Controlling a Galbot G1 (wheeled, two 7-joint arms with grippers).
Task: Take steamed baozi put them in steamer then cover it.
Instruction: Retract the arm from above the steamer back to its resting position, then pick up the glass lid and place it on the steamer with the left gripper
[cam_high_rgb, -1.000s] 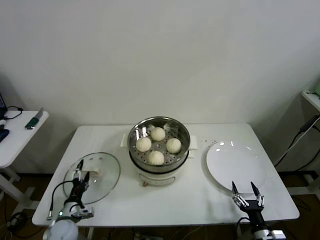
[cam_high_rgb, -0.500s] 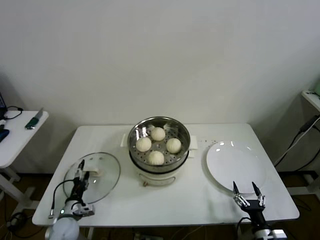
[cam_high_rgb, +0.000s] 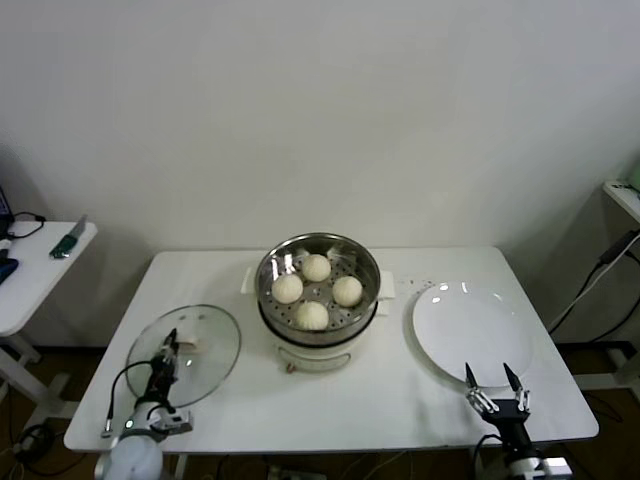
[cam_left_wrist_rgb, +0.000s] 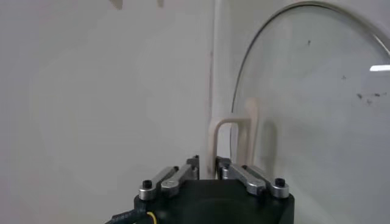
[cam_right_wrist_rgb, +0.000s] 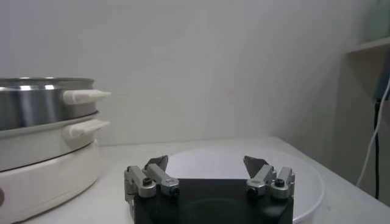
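My left hand (cam_high_rgb: 166, 352) hangs over the near edge of the cover (cam_high_rgb: 185, 353), fingers closed on the cover's cream handle (cam_left_wrist_rgb: 233, 143). The cover lies flat on the counter (cam_high_rgb: 395, 392), left of the steamer (cam_high_rgb: 318, 283). Four baozi (cam_high_rgb: 316, 290) sit in the steamer. My right hand (cam_high_rgb: 493, 384) waits, fingers apart, at the plate's (cam_high_rgb: 470, 330) near rim.

left gripper (cam_high_rgb: 171, 349) lowered slightly, over cover (cam_high_rgb: 205, 335)
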